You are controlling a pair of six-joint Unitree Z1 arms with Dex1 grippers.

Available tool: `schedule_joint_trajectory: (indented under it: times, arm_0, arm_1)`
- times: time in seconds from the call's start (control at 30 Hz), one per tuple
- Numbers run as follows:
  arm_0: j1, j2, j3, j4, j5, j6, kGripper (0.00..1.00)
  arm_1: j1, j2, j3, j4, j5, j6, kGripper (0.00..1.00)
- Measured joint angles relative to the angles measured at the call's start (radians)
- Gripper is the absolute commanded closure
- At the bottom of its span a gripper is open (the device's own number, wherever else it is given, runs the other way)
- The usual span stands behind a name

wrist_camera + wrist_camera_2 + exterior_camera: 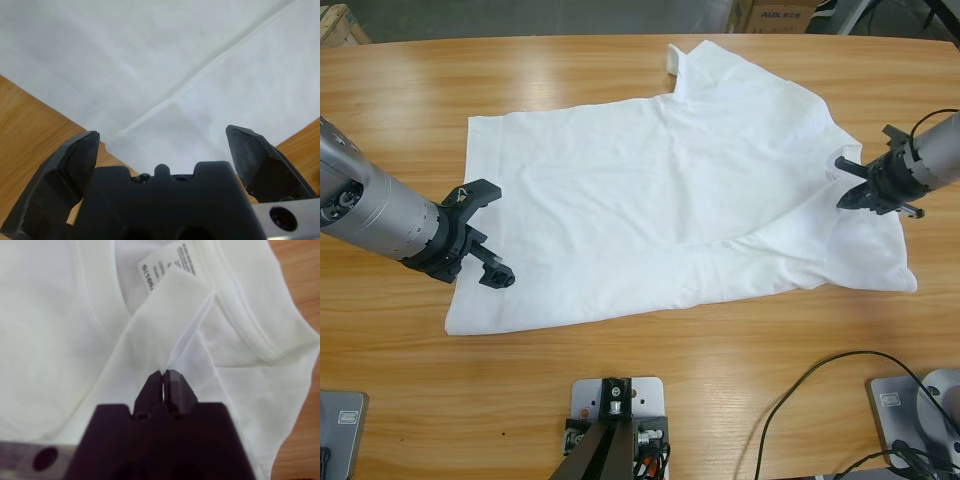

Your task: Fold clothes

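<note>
Folding is at an early stage: the shirt (660, 190) lies mostly spread on the table (620, 400), with only its right part doubled over (no finished fold yet). The right gripper (164, 374) has its jaws clenched on a pinch of fabric near the neck, by the label (167, 265). The left gripper (162, 145) hangs released over the hem. Fabric: plain white, lightly creased.

Lab or workshop: rig-mounted arms, wooden table (620, 330), cardboard boxes (775, 14).
</note>
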Motion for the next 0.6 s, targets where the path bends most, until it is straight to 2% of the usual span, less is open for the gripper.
schedule_joint_trajectory:
  times: [0.17,0.4,0.6]
  arm_0:
    - [0.000,0.000,0.002,-0.008,0.000,0.000,0.023]
    - [0.000,0.002,0.007,-0.031,0.000,0.000,0.023]
    - [0.000,0.002,0.047,-0.065,0.000,-0.001,0.023]
  arm_1:
    - [0.022,-0.091,-0.001,0.096,-0.015,0.105,1.000]
    - [0.104,-0.186,-0.002,0.188,-0.014,0.382,1.000]
    - [0.114,-0.218,-0.129,0.295,-0.014,0.447,1.000]
